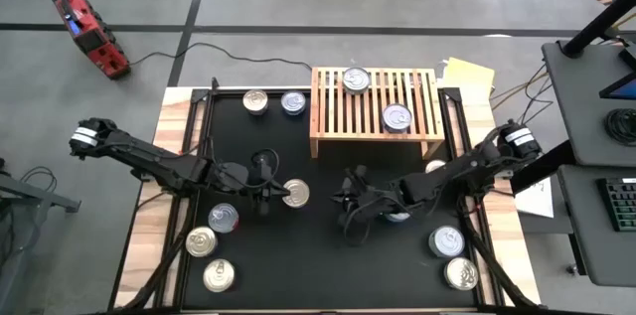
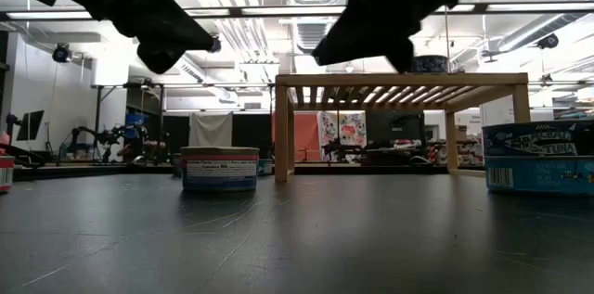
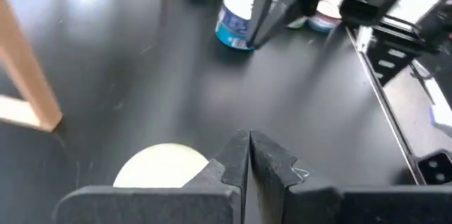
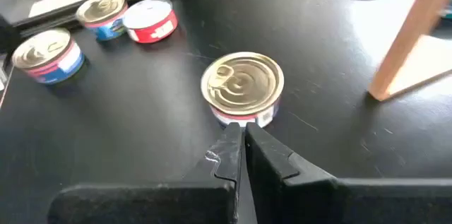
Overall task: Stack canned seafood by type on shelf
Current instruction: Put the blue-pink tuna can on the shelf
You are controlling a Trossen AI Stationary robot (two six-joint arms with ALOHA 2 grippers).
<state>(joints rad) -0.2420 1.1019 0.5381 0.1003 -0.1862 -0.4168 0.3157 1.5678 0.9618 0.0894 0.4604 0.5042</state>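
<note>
The shelf (image 1: 376, 106) stands at the mat's far side with two cans (image 1: 357, 79) (image 1: 397, 116) on its slats. A gold-lidded can (image 1: 295, 193) (image 4: 242, 86) (image 3: 162, 169) rests upright on the black mat between my two grippers. My left gripper (image 1: 270, 186) (image 3: 247, 155) is shut just to the left of it, raised above the mat. My right gripper (image 1: 344, 201) (image 4: 240, 138) is shut to the can's right, pointing at it, also raised. In the low view both grippers (image 2: 162, 25) (image 2: 371, 20) hang clear of the mat.
More cans stand on the mat: two at the far left (image 1: 255, 101) (image 1: 293, 103), three at the near left (image 1: 223, 218) (image 1: 201, 242) (image 1: 218, 275), two at the near right (image 1: 446, 242) (image 1: 461, 273), one by the shelf's right leg (image 1: 435, 166).
</note>
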